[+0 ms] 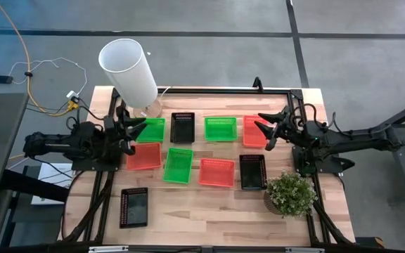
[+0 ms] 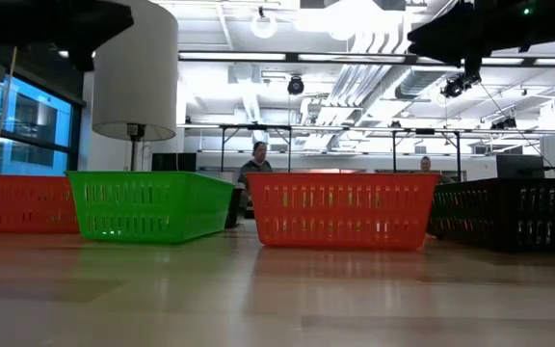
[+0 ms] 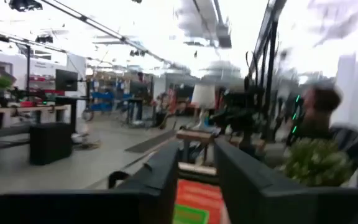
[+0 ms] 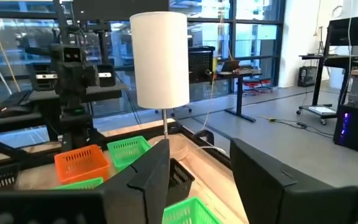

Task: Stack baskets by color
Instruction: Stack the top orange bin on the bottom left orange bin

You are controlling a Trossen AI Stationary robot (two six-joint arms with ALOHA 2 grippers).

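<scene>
Across the middle of the high view, the baskets (image 1: 216,171) lie scattered singly, none stacked. Our left gripper (image 1: 133,131) and right gripper (image 1: 266,129) hover parted and empty over the upper row. Crowded neighbours could, we judge, get nudged during a pick.

green baskets (image 1: 178,164), red baskets (image 1: 216,171), black baskets (image 1: 133,207), white cylinder (image 1: 129,69)

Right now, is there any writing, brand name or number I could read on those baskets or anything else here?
None can be read.
The baskets and the white cylinder are plain.
The screens in the room behind show nothing legible; they are too far off.
</scene>
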